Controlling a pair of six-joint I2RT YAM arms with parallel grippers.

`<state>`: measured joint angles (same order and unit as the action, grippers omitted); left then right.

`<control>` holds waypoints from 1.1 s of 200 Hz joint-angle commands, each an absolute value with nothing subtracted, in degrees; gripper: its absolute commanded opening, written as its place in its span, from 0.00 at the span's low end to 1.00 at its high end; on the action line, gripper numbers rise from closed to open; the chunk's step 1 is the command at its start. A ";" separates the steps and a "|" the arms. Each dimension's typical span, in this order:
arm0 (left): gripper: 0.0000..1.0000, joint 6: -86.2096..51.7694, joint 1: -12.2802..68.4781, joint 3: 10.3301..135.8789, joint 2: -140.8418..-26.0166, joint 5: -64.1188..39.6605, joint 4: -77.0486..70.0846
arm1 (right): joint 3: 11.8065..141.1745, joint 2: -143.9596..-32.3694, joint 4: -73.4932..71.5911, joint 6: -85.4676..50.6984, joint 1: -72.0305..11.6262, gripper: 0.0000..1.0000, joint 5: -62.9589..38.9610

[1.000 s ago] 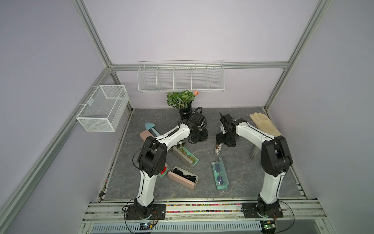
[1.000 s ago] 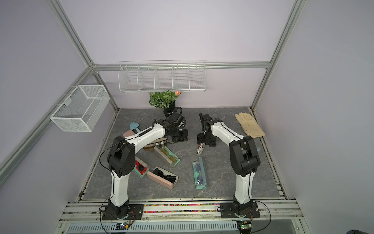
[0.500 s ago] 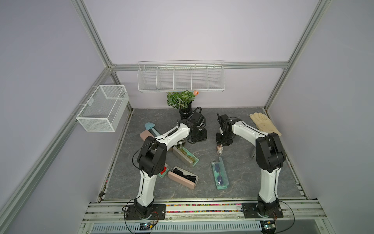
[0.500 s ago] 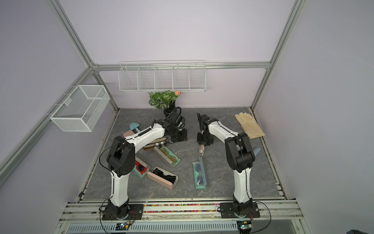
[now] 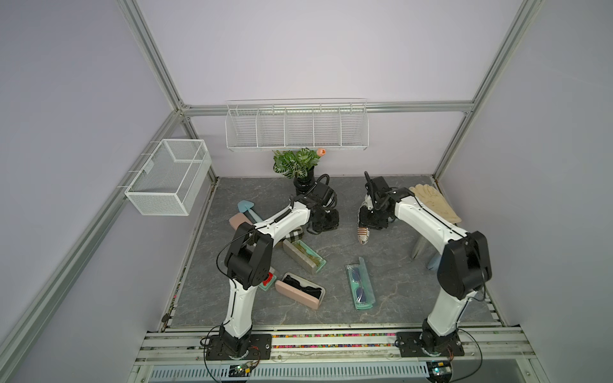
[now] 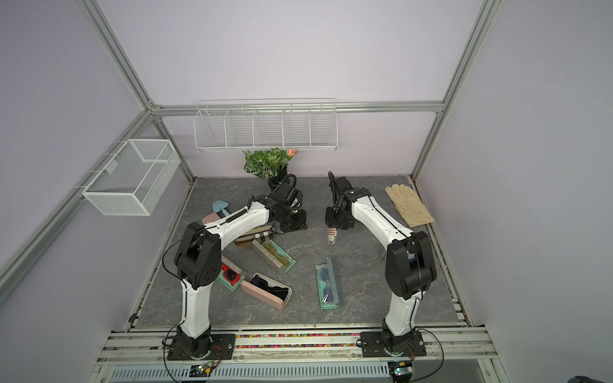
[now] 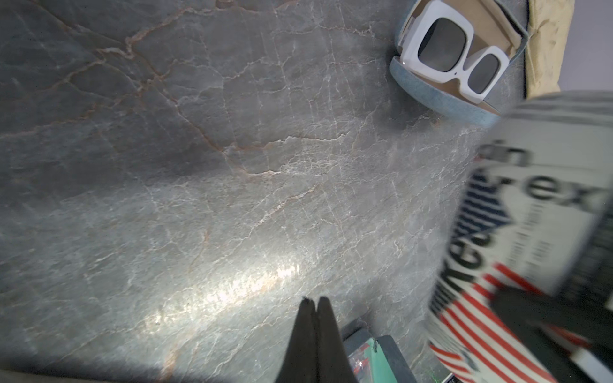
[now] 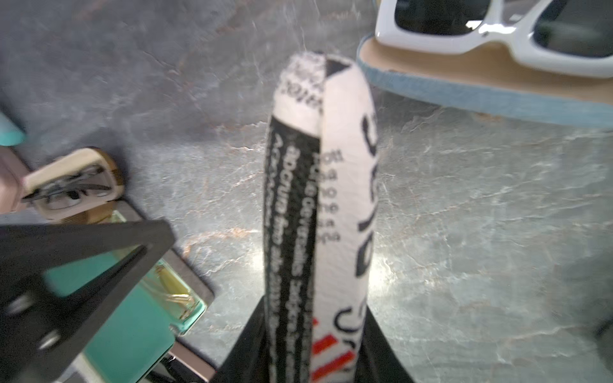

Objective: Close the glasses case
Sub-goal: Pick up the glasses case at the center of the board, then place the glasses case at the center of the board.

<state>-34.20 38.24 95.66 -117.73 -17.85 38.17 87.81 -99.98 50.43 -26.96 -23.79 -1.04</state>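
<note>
Case [image 5: 363, 234] toward one o'clock from the middle of the table [image 5: 398, 298], pinched about midway along in the right pincer [image 5: 367, 224] and slanting from there toward seven o'clock in both top views; tip on the table or just above, hard to tell. Runs lengthwise straight out from that grip in the right wrist view, edges meeting along one seam, so probably all but shut. Left pincer [image 7: 315, 300] pressed together and empty at nine o'clock of it, the farther one.

Potted plant [image 5: 296, 162] at the rear, cream glove [image 5: 434, 204] lying flat, long wire rack [image 5: 296, 127], mesh basket [image 5: 169, 180], blue scoop [image 5: 246, 207]
</note>
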 commanded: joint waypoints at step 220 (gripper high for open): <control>0.00 -34.45 38.06 93.60 -116.31 -17.58 37.53 | 76.39 -104.33 46.85 -23.21 -0.93 0.31 1.80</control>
<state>-34.22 38.24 94.15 -117.73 -17.98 37.41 75.83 -102.69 48.07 -24.16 -1.78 3.36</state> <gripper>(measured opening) 0.040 0.342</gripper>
